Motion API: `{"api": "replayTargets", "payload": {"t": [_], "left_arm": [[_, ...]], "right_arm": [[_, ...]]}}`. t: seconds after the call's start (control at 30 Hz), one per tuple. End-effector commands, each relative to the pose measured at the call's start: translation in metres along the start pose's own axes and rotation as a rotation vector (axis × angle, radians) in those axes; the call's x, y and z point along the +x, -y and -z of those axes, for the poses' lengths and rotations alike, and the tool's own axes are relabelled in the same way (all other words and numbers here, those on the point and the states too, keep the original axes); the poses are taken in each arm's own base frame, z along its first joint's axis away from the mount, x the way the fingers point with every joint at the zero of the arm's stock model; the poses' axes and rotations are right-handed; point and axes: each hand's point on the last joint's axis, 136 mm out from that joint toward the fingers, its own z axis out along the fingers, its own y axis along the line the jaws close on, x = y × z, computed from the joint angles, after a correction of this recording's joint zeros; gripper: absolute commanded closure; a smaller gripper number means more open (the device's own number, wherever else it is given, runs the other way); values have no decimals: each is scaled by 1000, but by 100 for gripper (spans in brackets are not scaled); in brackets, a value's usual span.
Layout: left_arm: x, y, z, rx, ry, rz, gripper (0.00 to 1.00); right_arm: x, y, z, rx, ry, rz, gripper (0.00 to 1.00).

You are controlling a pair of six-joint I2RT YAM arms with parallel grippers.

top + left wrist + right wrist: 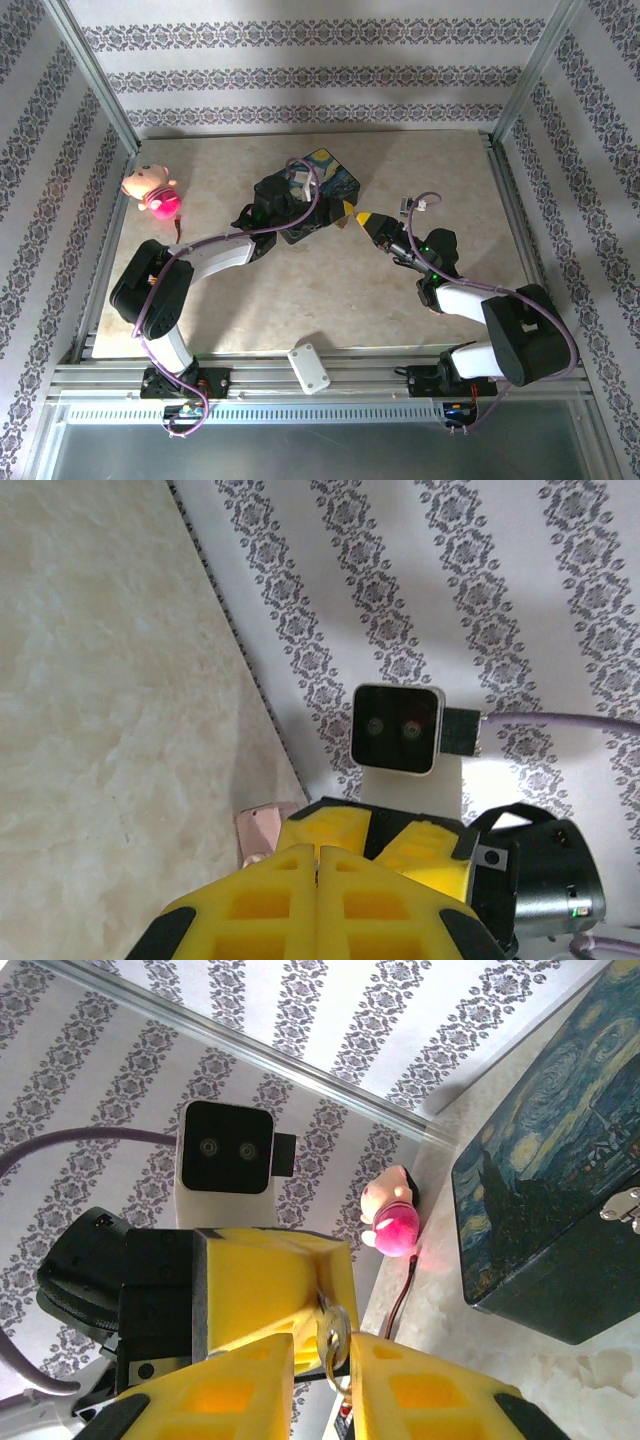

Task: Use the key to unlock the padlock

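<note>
Key: small thin metal piece with a silvery loop, sitting in the gap between the right gripper fingers, right at the tip of the left gripper. Right jaws slightly parted; the gap looks wider than the key, contact unclear. Left jaws pressed flat together, seam closed; cannot tell whether they pinch the key. Grippers meet tip to tip over the desk, just beside the dark blue tin. Pink toy well apart, far left.
</note>
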Motion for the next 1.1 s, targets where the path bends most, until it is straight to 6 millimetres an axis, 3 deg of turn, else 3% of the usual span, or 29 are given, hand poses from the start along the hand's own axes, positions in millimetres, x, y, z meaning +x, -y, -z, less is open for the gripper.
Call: {"api": "replayTargets", "payload": {"t": [0.0, 0.57, 1.07], "left_arm": [[-15, 8, 1, 64, 56, -2, 100], [-9, 3, 1, 74, 41, 31, 100], [-7, 4, 4, 69, 38, 27, 100]], "right_arm": [[2, -15, 0, -45, -6, 39, 79], [-7, -20, -10, -61, 23, 52, 83], [-12, -16, -12, -58, 56, 49, 79]]}}
